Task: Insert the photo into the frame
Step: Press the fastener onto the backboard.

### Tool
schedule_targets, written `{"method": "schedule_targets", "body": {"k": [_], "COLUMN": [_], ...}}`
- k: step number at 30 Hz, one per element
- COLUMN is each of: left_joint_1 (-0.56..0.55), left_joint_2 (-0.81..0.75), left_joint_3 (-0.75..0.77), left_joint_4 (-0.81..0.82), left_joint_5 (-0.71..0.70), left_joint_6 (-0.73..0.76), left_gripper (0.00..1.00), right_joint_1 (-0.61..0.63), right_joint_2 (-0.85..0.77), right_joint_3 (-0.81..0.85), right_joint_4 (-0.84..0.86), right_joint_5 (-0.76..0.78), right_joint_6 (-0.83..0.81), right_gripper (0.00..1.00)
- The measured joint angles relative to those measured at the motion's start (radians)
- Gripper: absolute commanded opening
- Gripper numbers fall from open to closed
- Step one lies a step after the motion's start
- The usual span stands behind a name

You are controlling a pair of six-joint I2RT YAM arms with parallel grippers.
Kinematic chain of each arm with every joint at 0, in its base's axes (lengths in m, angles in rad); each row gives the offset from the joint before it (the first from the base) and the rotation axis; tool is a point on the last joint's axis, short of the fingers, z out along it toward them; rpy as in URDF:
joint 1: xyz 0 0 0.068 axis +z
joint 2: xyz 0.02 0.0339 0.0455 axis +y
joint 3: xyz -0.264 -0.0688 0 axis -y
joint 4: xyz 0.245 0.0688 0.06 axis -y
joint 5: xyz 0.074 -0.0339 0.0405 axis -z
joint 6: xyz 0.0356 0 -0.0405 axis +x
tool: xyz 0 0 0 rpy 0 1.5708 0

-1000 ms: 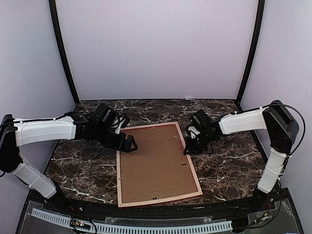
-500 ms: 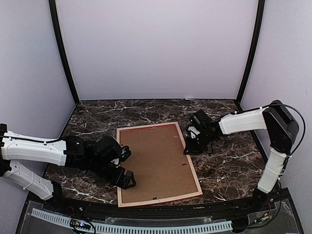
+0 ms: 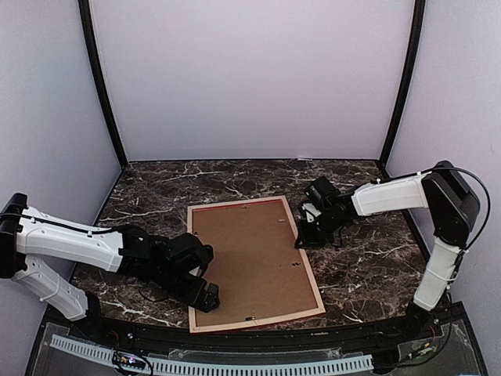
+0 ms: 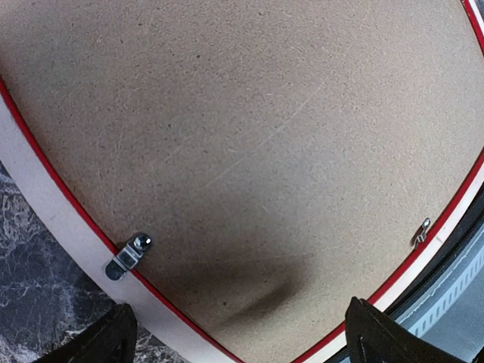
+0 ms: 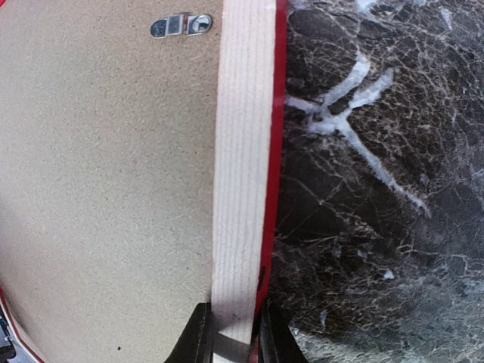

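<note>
Frame (image 5: pixel 238 151) lies back-up; right fingers (image 5: pixel 195 339) pinch its rail; left fingers (image 4: pixel 102 346) spread.

**Bench count, per kind**

- Arms: 2, the left arm (image 3: pixel 70 243) and the right arm (image 3: pixel 391 194).
- Grippers: 2, the left gripper (image 3: pixel 205 296) and the right gripper (image 3: pixel 300 240). Each wrist view shows 2 fingers.
- Frame (image 3: pixel 290 315): 1.
- Backing board (image 3: pixel 246 258): 1.
- Metal clips: the left wrist view shows 2, a left clip (image 4: pixel 128 255) and a right clip (image 4: pixel 421 229). The right wrist view shows 1, a top clip (image 5: pixel 181 25). In the top view they are only specks, too small for a firm total.
- Table (image 3: pixel 368 266): 1.
- Walls: 3.
- Black posts: 2, a left post (image 3: pixel 98 78) and a right post (image 3: pixel 403 78).
</note>
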Motion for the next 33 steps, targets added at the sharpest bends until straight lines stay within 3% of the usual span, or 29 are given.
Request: {"method": "schedule_targets", "body": {"k": [33], "left_joint_1": [-0.023], "left_joint_2": [0.051], "left_joint_3": [0.062], "left_joint_4": [-0.018], "left_joint_5": [-0.036], "left_joint_6": [0.001], "left_gripper": [0.97], "right_joint_1": [0.0], "right_joint_2": [-0.007], "right_joint_3": [-0.015], "right_joint_4": [0.019], "right_joint_5": [0.0], "right_joint_6": [0.003], "right_gripper": [0.01]}}
